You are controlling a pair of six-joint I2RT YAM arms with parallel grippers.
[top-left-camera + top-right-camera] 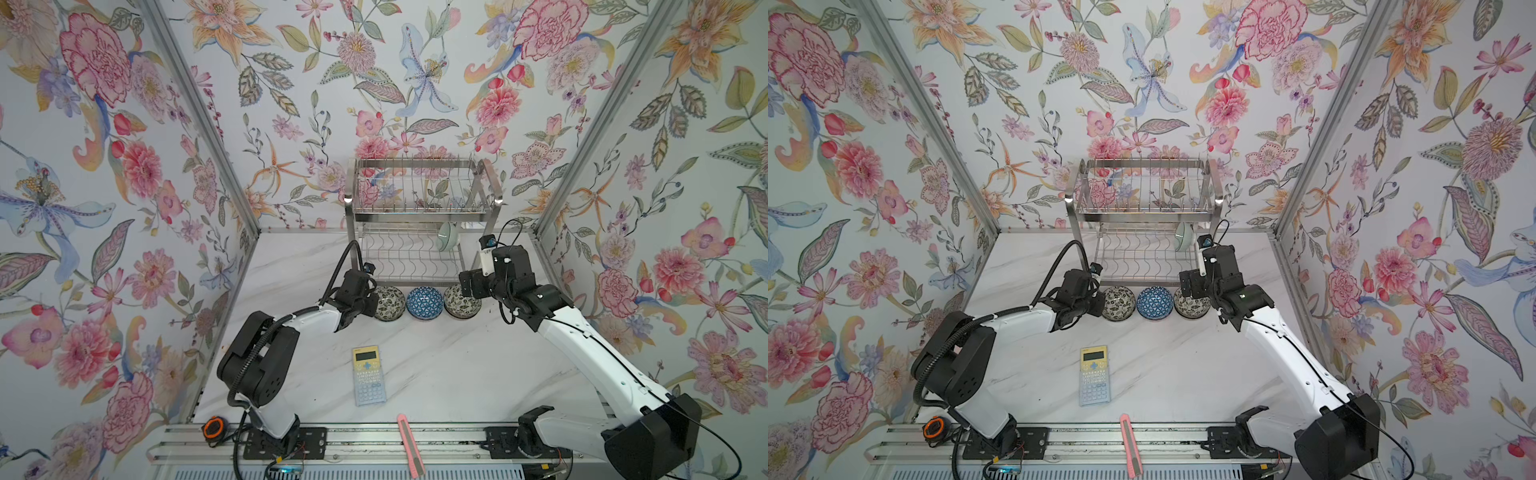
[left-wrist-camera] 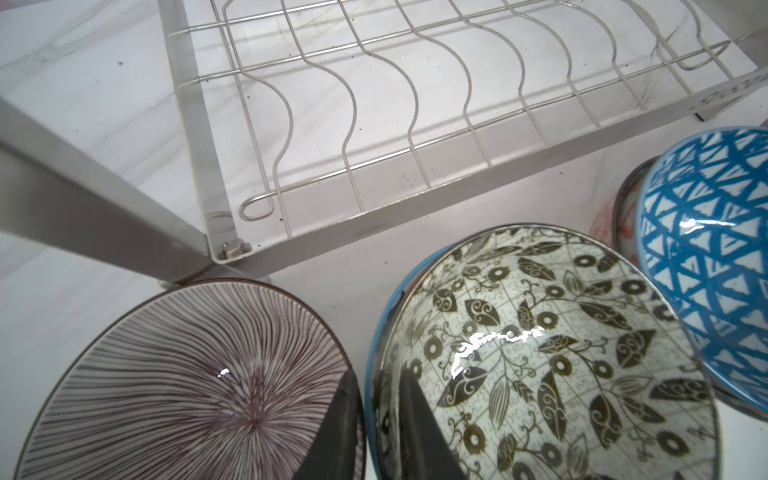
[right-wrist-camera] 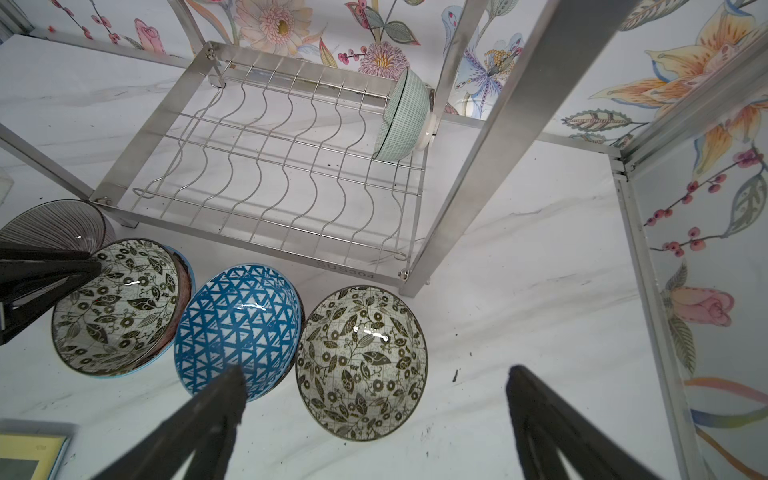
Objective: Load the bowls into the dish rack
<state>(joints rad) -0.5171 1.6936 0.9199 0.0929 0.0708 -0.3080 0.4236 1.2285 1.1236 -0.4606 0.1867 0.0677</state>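
Observation:
The steel dish rack (image 1: 419, 210) stands at the back, with a pale celadon bowl (image 1: 448, 236) on edge at the right end of its lower tier. Three bowls sit in a row before it: black-white floral (image 1: 391, 305), blue triangle mosaic (image 1: 424, 303) and a second floral one (image 1: 457, 307). A pinkish striped bowl (image 2: 187, 386) lies left of them, hidden under the arm in both top views. My left gripper (image 2: 379, 376) is closing on the left floral bowl's (image 2: 540, 353) rim, one finger inside and one outside. My right gripper (image 3: 374, 370) hangs open above the right floral bowl (image 3: 361, 361).
A yellow and blue calculator (image 1: 368, 376) lies mid-table. A pink utility knife (image 1: 411, 444) and an orange tape measure (image 1: 214, 428) rest on the front rail. Flowered walls close in the table at both sides and the back. The rack's legs (image 3: 490, 166) stand close to the bowls.

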